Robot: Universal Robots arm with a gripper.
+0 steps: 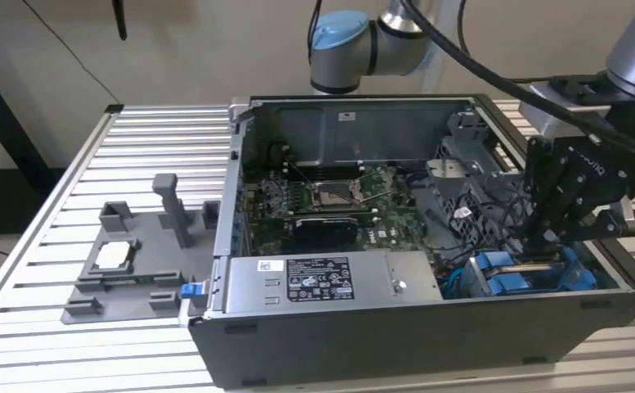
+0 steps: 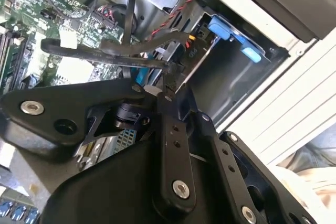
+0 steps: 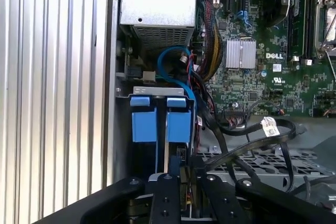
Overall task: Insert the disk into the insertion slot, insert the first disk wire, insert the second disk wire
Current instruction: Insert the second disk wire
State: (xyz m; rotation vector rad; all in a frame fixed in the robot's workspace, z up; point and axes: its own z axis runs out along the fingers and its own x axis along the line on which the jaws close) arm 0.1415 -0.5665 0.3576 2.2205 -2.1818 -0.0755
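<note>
Closest to the lens in both wrist views: black gripper [image 2: 167,90] [image 3: 182,179], linkage bars and screw heads in the foreground. Lowered into the open computer case [image 1: 427,344], at the corner on the exterior view's right [image 1: 542,241]. Wide or narrow: narrow. Thin black cable [image 2: 105,55] running up to the tip, touching or just beside it; held or not, unclear.

Just beyond the tip in the first wrist view: two bright blue carriers side by side, standing on edge in a grey sheet-metal cage. The disk [image 3: 178,127] taken to be the carrier in line with the gripper; the other carrier [image 3: 143,124] right beside it. Both pushed down inside the insertion slot [image 3: 157,91], blue tabs level with each other.

Judged progress: disk insertion apparently done. Wire steps seemingly under way or not yet done; no cable visibly plugged into the disk, connector side hidden by the gripper. Loose black cables [image 3: 247,148] looping between cage and motherboard [image 3: 262,77].

Writing and labels: large black label with white print on the grey power-supply box [image 1: 317,278]; small white tag [image 3: 269,126] on a black cable; white logo and certification marks printed on the green board. Fine print too small to make out.
</note>
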